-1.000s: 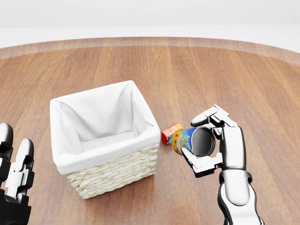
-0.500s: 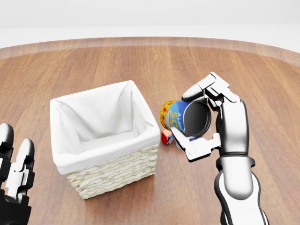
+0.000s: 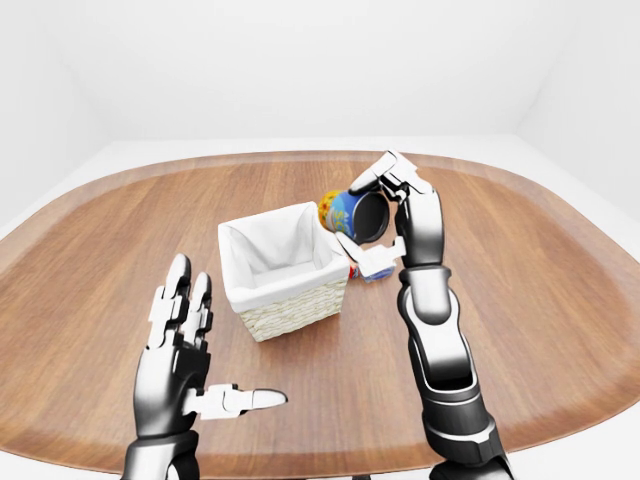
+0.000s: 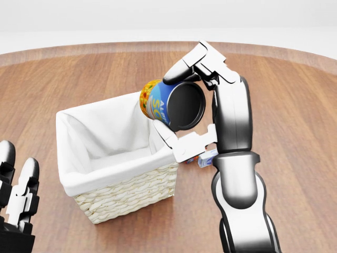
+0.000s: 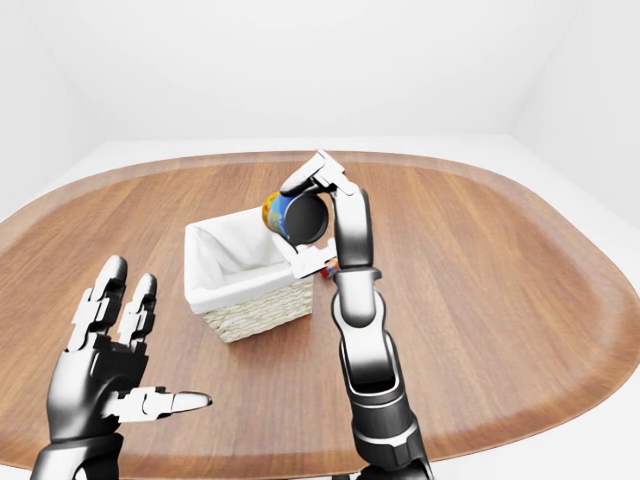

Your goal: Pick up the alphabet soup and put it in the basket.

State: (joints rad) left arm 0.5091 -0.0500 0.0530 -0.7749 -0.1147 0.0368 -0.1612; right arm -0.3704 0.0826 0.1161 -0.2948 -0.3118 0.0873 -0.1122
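Observation:
The alphabet soup can (image 4: 160,104), blue and yellow with a dark end facing me, lies on its side in my right hand (image 4: 184,113). The fingers close over its top and the thumb under it. The can hangs in the air above the right rim of the basket (image 4: 84,184), a wicker box with a white cloth lining, in the middle of the head view. My left hand (image 3: 190,350) is open and empty, held low at the left, apart from the basket.
A small red box (image 4: 192,159) and a small white and blue box (image 4: 208,157) lie on the round wooden table (image 4: 295,116) just right of the basket, partly hidden by my right hand.
My right hand has lifted the can up and to the left, from beside the small boxes to above the basket's right rim. The left hand has not moved.

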